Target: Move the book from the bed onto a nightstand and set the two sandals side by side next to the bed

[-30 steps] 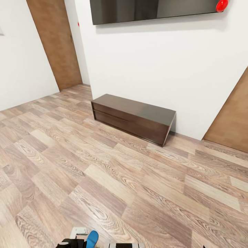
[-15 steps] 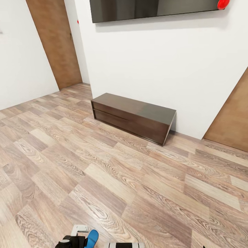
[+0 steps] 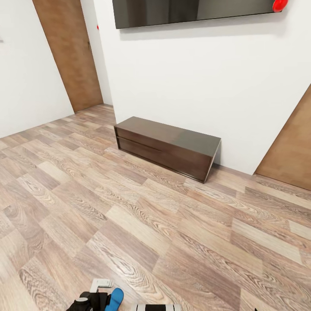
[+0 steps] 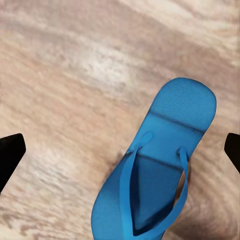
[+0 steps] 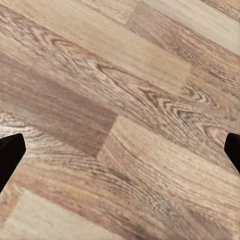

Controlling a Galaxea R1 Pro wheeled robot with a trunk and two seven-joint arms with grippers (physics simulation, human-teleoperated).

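One bright blue sandal [image 4: 155, 170] lies flat on the wood-plank floor, straps up. My left gripper [image 4: 121, 152] hangs over it, open, its dark fingertips [image 4: 10, 155] wide apart on either side and clear of the sandal. The head view has the same sandal [image 3: 115, 298] at the bottom edge, right beside the left gripper [image 3: 88, 301]. My right gripper [image 5: 120, 150] is open over bare floor with nothing between its fingers. The book, the bed and the nightstand are out of view.
A long low dark bench [image 3: 167, 147] stands against the white wall under a wall-mounted screen [image 3: 190, 11]. Brown doors [image 3: 71, 52] flank the wall at left and right. A small white piece [image 3: 101, 284] sits by the left gripper; what it is I cannot tell.
The head camera tilted very slightly. My left gripper and the white piece beside it crept a little up in the head view; the sandal stayed where it was.
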